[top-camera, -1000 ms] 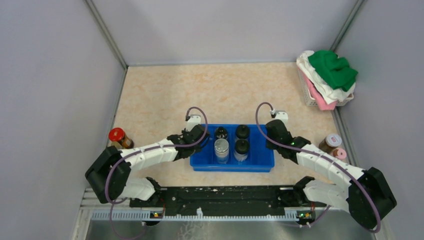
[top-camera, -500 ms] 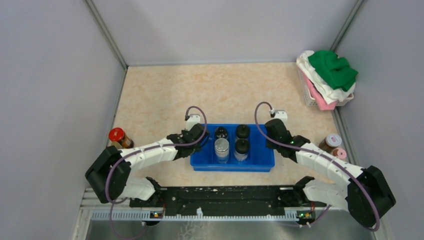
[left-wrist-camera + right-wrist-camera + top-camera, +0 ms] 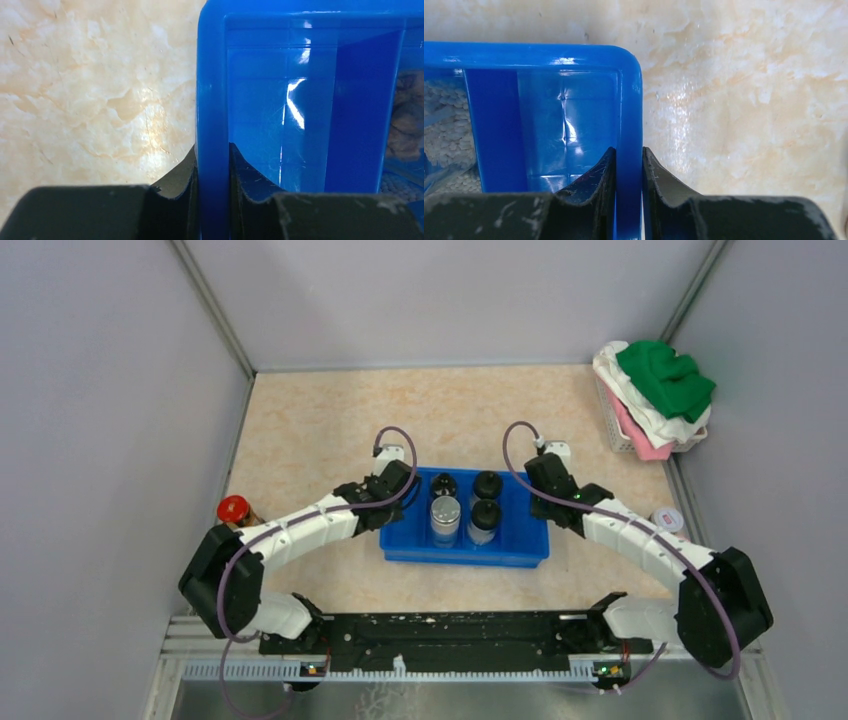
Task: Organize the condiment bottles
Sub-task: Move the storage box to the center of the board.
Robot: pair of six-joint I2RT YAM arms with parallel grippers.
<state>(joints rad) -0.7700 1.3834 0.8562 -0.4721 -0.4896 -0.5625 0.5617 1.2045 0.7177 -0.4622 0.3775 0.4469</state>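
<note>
A blue tray (image 3: 465, 556) holds several condiment bottles: a silver-capped jar (image 3: 445, 513) and black-capped ones (image 3: 486, 512). My left gripper (image 3: 398, 502) is shut on the tray's left wall (image 3: 212, 100), one finger inside, one outside. My right gripper (image 3: 537, 498) is shut on the tray's right wall (image 3: 630, 115) the same way. A red-capped bottle (image 3: 235, 509) stands at the left wall. A silver-capped bottle (image 3: 667, 519) shows at the right, partly hidden by my right arm.
A white basket with green, white and pink cloths (image 3: 655, 398) sits at the far right corner. Grey walls close in left, right and back. The black rail (image 3: 440, 632) runs along the near edge.
Both grippers and the blue tray have moved away from the near edge, toward the back. The pink-capped bottle at the right is now hidden behind my right arm.
</note>
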